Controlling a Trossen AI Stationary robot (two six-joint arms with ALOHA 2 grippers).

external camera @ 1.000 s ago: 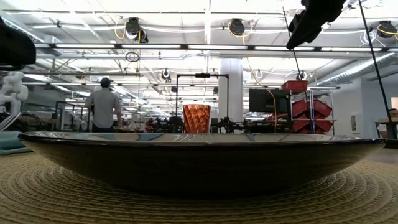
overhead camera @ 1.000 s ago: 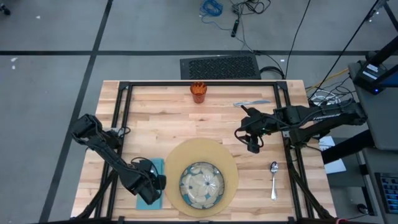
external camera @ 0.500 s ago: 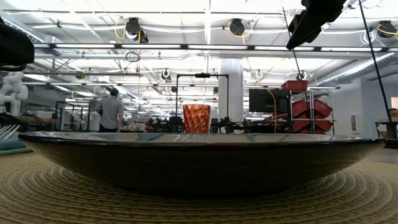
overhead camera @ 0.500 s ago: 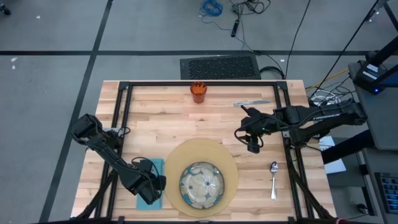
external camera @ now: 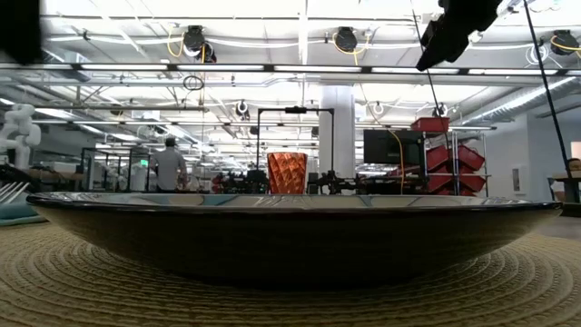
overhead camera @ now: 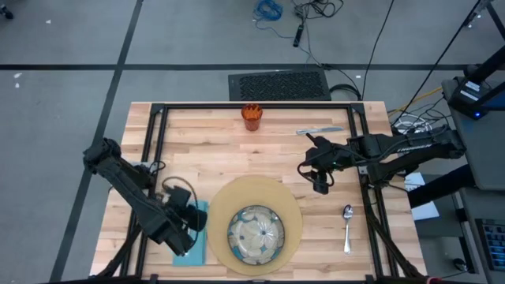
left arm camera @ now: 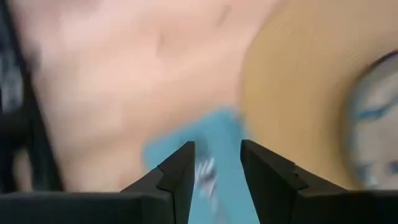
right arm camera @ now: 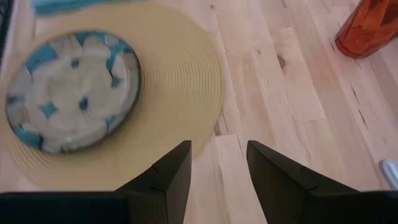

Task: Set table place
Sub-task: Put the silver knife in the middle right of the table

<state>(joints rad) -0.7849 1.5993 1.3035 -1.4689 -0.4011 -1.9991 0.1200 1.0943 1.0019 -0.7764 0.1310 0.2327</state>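
The round tan mat (overhead camera: 288, 211) lies near the table's front edge with the blue-green dish (overhead camera: 256, 234) on it. Left of the mat a teal napkin (overhead camera: 199, 238) lies flat, and a metal fork (left arm camera: 205, 177) rests on it; its tines (external camera: 9, 191) show in the low view. My left gripper (left arm camera: 217, 149) is moving fast, part open, well above the fork and napkin, touching neither. My right gripper (overhead camera: 319, 185) hangs open over bare wood, right of the mat's far edge. The orange cup (overhead camera: 252, 117) stands at the far edge. A knife (overhead camera: 319, 130) and a spoon (overhead camera: 347, 227) lie to the right.
A black metal frame (overhead camera: 252, 107) runs around the table top above the wood. Bare wood lies between the cup and the mat. In the low view the dish's rim (external camera: 290, 204) fills the foreground, and a person (external camera: 168, 163) stands far off in the room behind.
My left gripper has opened and let go of the fork, which now lies on the napkin. The gripper has then risen and moved a little toward the table's far edge. My right arm has kept still.
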